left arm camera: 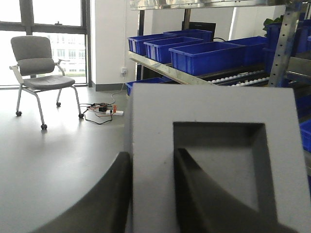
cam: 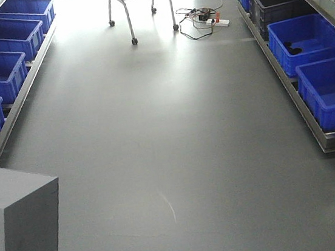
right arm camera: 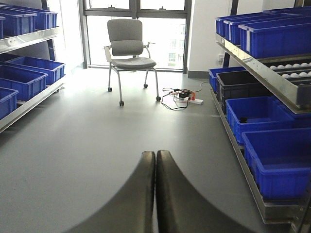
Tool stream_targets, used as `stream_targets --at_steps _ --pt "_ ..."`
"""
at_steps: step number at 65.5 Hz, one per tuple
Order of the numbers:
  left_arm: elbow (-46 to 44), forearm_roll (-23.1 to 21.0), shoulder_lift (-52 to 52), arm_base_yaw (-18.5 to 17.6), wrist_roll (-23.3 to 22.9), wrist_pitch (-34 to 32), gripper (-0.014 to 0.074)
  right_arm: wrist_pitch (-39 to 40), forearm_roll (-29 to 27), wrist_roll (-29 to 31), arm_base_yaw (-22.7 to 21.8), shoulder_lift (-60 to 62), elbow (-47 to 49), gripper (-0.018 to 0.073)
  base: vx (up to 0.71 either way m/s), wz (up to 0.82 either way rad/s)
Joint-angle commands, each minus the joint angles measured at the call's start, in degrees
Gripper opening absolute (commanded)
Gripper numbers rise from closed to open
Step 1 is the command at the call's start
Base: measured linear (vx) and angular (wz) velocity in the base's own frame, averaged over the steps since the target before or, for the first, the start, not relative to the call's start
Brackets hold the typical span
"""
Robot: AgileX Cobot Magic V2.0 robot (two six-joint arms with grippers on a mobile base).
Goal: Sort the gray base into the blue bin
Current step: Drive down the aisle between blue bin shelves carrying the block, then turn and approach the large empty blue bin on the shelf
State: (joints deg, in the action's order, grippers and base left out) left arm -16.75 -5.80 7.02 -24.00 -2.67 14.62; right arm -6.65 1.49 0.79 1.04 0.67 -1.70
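Two grippers. Left gripper (left arm camera: 151, 162) clamps wall of gray base (left arm camera: 214, 104): one finger outside, one inside recess. Base held above floor (cam: 186, 129). Right gripper (right arm camera: 155, 154): fingers pressed together, empty.

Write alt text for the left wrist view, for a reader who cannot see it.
The dark fingers of the left gripper clamp one wall of a light gray matte block, one finger inside its square recess. Behind stand a gray wheeled chair by a window and blue plastic bins on a metal shelf.
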Motion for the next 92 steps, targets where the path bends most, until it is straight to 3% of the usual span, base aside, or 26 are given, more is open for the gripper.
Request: stream_targets --at_steps 1,48,92 --pt "-1.69 -0.42 0.69 -0.16 -0.40 -6.35 -0.0006 4.44 0.42 0.33 -0.26 0.66 -0.85 -0.0009 0.37 0.05" --pt "-1.69 -0.42 0.69 -0.16 -0.40 -6.35 -0.0006 4.44 0.42 0.33 -0.26 0.66 -0.85 -0.0009 0.32 0.14" --pt "-1.69 -0.42 0.69 -0.16 -0.40 -6.35 -0.0006 4.44 0.42 0.33 -0.26 0.66 -0.85 -0.0009 0.23 0.84"
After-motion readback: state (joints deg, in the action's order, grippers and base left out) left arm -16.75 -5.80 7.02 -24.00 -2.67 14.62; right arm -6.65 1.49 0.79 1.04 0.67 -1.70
